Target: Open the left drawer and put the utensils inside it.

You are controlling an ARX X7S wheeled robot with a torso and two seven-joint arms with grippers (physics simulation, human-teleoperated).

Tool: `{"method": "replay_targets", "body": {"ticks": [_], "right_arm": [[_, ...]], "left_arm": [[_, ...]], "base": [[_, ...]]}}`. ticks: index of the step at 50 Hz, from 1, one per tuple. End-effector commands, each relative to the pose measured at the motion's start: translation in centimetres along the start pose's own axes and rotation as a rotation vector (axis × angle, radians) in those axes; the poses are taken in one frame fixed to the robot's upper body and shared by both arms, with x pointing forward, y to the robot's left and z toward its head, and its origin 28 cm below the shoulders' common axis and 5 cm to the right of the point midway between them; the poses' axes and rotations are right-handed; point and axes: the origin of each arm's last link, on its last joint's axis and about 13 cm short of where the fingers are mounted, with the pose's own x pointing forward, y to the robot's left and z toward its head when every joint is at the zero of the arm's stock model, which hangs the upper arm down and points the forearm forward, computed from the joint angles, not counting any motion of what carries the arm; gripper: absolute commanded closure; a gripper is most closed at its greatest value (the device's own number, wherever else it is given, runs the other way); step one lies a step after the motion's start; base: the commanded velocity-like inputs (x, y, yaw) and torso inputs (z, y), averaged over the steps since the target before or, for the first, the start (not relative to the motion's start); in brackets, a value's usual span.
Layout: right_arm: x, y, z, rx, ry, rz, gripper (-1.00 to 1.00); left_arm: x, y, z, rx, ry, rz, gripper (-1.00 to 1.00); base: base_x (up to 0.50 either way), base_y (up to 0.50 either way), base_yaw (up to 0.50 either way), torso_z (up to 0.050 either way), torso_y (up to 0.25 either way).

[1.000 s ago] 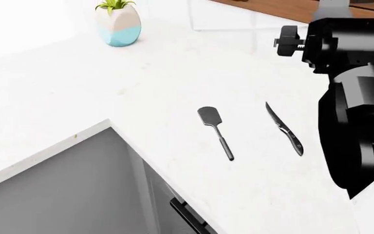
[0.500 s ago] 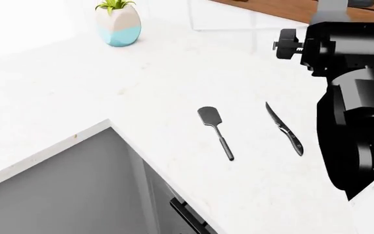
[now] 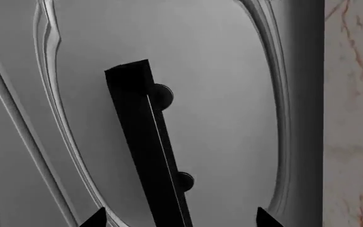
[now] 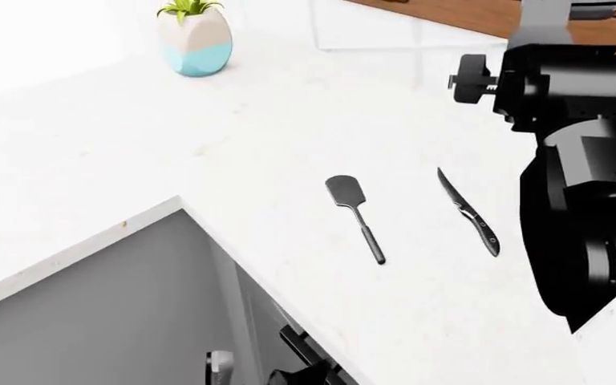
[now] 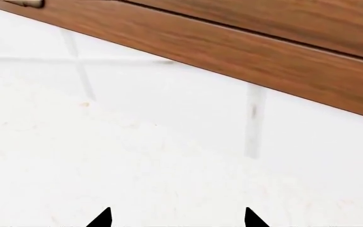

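The left gripper, fingers spread and empty, faced the black bar handle of the left drawer; straddling that handle squarely before closing looked wise.

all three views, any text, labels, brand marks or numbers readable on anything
None: no view shows any lettering.
Pot: plain white and blue, no label.
Spatula and knife: no marks visible.
Drawer front and its handle: blank.
Wooden cabinet: wood grain only.
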Motion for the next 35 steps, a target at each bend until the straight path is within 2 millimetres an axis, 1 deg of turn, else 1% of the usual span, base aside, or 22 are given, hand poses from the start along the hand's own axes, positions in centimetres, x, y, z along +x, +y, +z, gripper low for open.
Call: {"method": "replay_targets", "body": {"ticks": [1, 14, 18, 22, 23, 35], "right_arm": [[0.2, -0.1, -0.3, 0.003, 0.007, 0.000, -1.00], [0.3, -0.1, -0.5, 0.010, 0.014, -0.002, -1.00], [0.3, -0.2, -0.5, 0.014, 0.016, -0.002, -1.00], [0.4, -0.3, -0.6, 0.014, 0.019, -0.005, -1.00], [0.4, -0.3, -0.7, 0.017, 0.020, -0.005, -1.00], [0.5, -0.2, -0.9, 0.022, 0.024, -0.001, -1.00]], "left_arm": [[1.9, -0.3, 1.2, 0.017, 0.021, 0.009, -1.00], [3.4, 0.4, 2.5, 0.010, 0.026, 0.036, -1.00], [4.2, 0.7, 3.0, 0.009, 0.032, 0.057, -1.00], [4.5, 0.9, 2.9, 0.005, 0.042, 0.074, -1.00], [4.4, 0.9, 2.9, -0.002, 0.034, 0.083, 1.00], [4.3, 1.1, 2.8, -0.018, 0.045, 0.090, 1.00]], "base": [[0.00, 0.00, 0.00, 0.000, 0.000], [0.00, 0.00, 0.00, 0.000, 0.000], [0.00, 0.00, 0.00, 0.000, 0.000], [0.00, 0.00, 0.00, 0.000, 0.000], [0.00, 0.00, 0.00, 0.000, 0.000], [0.00, 0.00, 0.00, 0.000, 0.000]]}}
